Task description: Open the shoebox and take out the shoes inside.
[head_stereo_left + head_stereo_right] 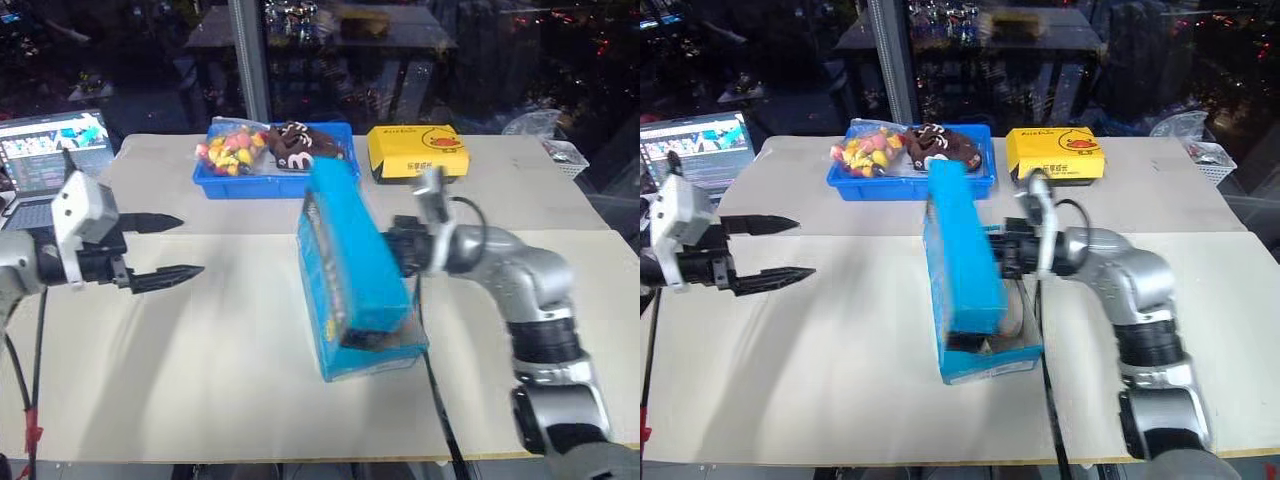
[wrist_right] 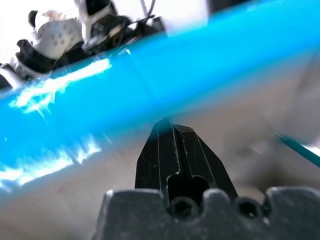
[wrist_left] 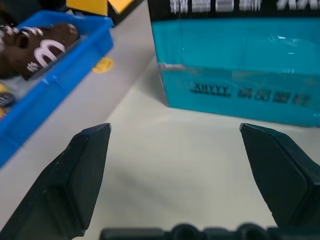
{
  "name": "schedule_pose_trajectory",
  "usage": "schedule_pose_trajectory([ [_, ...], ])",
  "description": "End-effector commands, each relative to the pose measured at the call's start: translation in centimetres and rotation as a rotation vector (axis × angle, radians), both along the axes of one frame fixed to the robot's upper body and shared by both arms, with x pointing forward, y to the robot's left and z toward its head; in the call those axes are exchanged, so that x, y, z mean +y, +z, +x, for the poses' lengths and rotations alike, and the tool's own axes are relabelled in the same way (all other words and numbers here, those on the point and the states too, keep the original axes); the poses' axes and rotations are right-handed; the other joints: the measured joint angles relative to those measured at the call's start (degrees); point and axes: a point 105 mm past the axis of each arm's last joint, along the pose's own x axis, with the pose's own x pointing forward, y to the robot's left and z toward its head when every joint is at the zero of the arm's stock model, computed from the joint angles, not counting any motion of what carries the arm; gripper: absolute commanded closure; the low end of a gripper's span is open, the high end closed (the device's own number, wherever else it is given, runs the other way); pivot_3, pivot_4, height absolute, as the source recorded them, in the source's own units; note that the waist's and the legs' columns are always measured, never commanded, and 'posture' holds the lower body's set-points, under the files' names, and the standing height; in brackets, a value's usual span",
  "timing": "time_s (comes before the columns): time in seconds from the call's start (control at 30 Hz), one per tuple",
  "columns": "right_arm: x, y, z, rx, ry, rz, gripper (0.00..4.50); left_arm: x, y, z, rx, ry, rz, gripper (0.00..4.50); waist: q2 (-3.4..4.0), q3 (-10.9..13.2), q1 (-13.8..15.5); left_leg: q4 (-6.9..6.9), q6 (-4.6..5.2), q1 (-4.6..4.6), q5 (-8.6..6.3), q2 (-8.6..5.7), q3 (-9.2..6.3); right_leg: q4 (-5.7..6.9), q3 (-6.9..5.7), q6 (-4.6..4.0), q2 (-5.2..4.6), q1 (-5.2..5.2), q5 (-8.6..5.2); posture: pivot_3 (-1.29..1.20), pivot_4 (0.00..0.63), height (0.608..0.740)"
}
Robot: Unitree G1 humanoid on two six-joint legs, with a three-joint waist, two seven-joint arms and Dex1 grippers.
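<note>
Right arm nearest the camera, its right hand [image 1: 1012,250] reaching leftward with fingers pressed together, tips against the underside of the raised lid [image 1: 352,250] of the shoebox [image 1: 365,345]; in the right wrist view the two black fingers [image 2: 177,155] sit closed with the blue lid surface just past them, cannot tell if they pinch the lid edge or just push it. One shoebox, bright blue, in the desk centre directly left of the right hand, lid tilted up steeply, black band with white lettering on its side [image 3: 235,92]. Shoes inside not clearly visible, something dark at the box's near end, can't tell what. One left hand [image 1: 165,247] well apart to the left of the box, fingers spread wide, holding nothing, pointing toward the box over bare desk. Beyond the hands: one blue plastic tray [image 1: 275,185] with one bag of colourful pieces [image 1: 228,150] and brown shoes with white marks [image 1: 298,145], count unclear; one yellow box with duck logo [image 1: 417,152] just right of the tray, behind the right hand. One laptop [image 1: 50,160], screen on, behind the left hand at the desk edge. One black cable [image 1: 435,390] runs along the desk beside the right arm. Desk [image 1: 200,370] covered in pale cream sheets, seam across the middle. Room dark behind, glass with a metal post [image 1: 250,60], another table beyond it.
</note>
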Motion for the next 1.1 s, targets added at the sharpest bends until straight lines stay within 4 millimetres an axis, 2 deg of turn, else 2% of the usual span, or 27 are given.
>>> schedule_pose_trajectory([
  [0.03,2.5,-0.6,-0.4,-0.098,0.034,-0.062,4.5,0.6,3.7,-1.5,-0.093,0.021,0.008,0.07,-0.06,0.04,0.27,0.02,0.0,-0.02,0.0,0.01,-0.01,0.19,-0.01,-0.09,0.01,-0.09,-0.04,0.0,0.15,0.74],
  [0.1,3.0,-1.2,-0.4,-0.116,0.047,-0.091,4.5,0.8,4.3,-1.8,-0.112,0.033,0.021,0.07,-0.06,0.05,0.56,0.0,0.0,-0.03,0.0,0.0,-0.05,0.24,-0.06,-0.15,0.01,-0.12,-0.07,0.0,0.15,0.74],
  [0.23,2.7,-1.1,0.3,-0.153,0.028,-0.137,4.5,0.8,4.4,-2.1,-0.115,0.04,0.032,0.07,-0.1,0.08,0.6,0.11,-0.03,-0.03,0.01,-0.05,-0.02,0.22,-0.05,-0.1,-0.04,-0.06,-0.09,0.0,0.15,0.74],
  [0.3,2.0,0.1,0.8,-0.199,0.007,-0.146,4.5,0.6,4.4,-2.1,-0.117,0.037,0.023,0.07,-0.11,0.08,0.49,0.14,-0.04,-0.02,0.02,-0.03,-0.02,0.24,-0.05,-0.09,-0.02,-0.06,-0.1,0.0,0.15,0.74],
  [0.43,0.1,4.3,1.8,-0.365,-0.039,-0.167,4.5,-0.2,3.5,-1.8,-0.101,0.01,0.01,0.07,-0.11,0.11,0.33,0.12,-0.05,-0.02,0.03,0.01,-0.02,0.26,-0.06,-0.1,0.01,-0.09,-0.09,0.0,0.15,0.74],
  [0.53,-1.5,5.3,2.3,-0.507,-0.06,-0.294,4.5,-1.3,2.6,-1.5,-0.078,-0.036,0.0,0.07,-0.1,0.11,0.42,0.05,-0.05,-0.02,0.03,-0.02,0.0,0.24,-0.05,-0.15,-0.02,-0.11,-0.06,0.0,0.15,0.74],
  [0.63,-2.5,4.4,2.1,-0.546,0.002,-0.416,3.73,-2.2,1.6,-0.9,-0.06,-0.074,0.011,0.0,-0.12,0.11,0.43,0.03,-0.06,-0.02,0.03,-0.01,-0.01,0.21,-0.07,-0.15,-0.01,-0.09,-0.07,0.0,0.15,0.74],
  [0.7,-3.0,3.4,1.8,-0.565,0.049,-0.487,3.03,-2.7,1.2,-0.6,-0.053,-0.095,0.008,0.0,-0.13,0.11,0.36,0.05,-0.06,-0.02,0.03,0.0,-0.01,0.21,-0.07,-0.14,-0.01,-0.08,-0.07,0.0,0.15,0.74],
  [0.73,-3.3,2.8,1.6,-0.575,0.078,-0.526,2.91,-2.9,1.0,-0.4,-0.051,-0.106,0.005,0.0,-0.13,0.12,0.26,0.06,-0.06,-0.02,0.03,-0.01,0.0,0.22,-0.06,-0.14,-0.01,-0.08,-0.07,0.0,0.15,0.74],
  [0.83,-3.6,1.2,1.3,-0.625,0.158,-0.639,1.85,-3.1,0.5,0.2,-0.052,-0.113,0.005,0.0,-0.13,0.12,0.03,0.11,-0.05,-0.02,0.03,-0.01,0.02,0.25,-0.05,-0.14,-0.01,-0.09,-0.07,0.0,0.15,0.74],
  [1.0,-3.6,0.0,2.2,-0.668,0.218,-0.724,0.06,-3.5,-0.2,0.2,-0.026,-0.139,0.02,0.0,-0.15,0.13,0.05,0.11,-0.05,0.01,0.03,0.03,0.02,0.28,-0.05,-0.13,0.03,-0.1,-0.07,0.0,0.15,0.74],
  [1.1,-3.4,-0.6,2.9,-0.717,0.232,-0.747,0.06,-3.3,-0.1,-0.1,-0.018,-0.141,0.025,0.0,-0.15,0.14,0.16,0.14,-0.06,0.0,0.03,0.0,0.02,0.27,-0.04,-0.15,0.0,-0.08,-0.07,0.0,0.15,0.74],
])
